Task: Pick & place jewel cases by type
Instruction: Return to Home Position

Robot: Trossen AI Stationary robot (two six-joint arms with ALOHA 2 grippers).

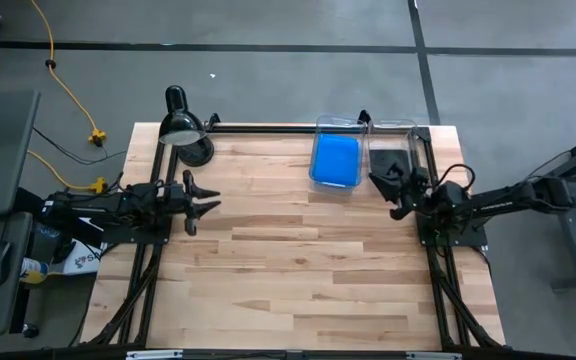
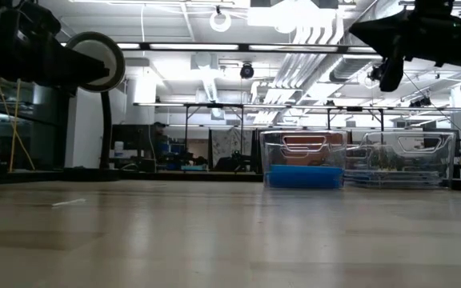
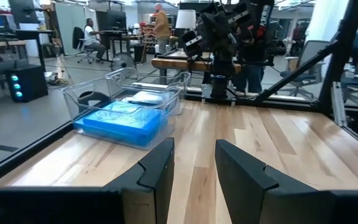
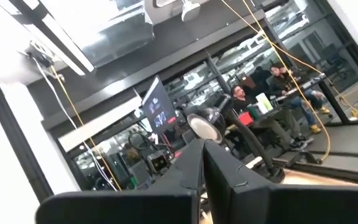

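Bright blue jewel cases (image 1: 335, 160) lie stacked flat in a clear bin (image 1: 339, 122) at the table's far edge; they also show in the low view (image 2: 304, 177) and the left wrist view (image 3: 120, 122). Black jewel cases (image 1: 389, 160) lie in a second clear bin (image 1: 396, 124) to its right, partly hidden by my right arm. My left gripper (image 1: 209, 197) hovers open and empty over the table's left side, pointing level toward the right. My right gripper (image 1: 383, 185) is shut on nothing near the black cases' bin, tipped upward (image 4: 204, 168).
A black desk lamp (image 1: 185, 130) stands at the far left corner. A dark frame rail (image 1: 268, 127) runs along the far edge. Bare wooden tabletop (image 1: 298, 260) spreads between the arms and toward the near edge. People sit and stand in the room beyond.
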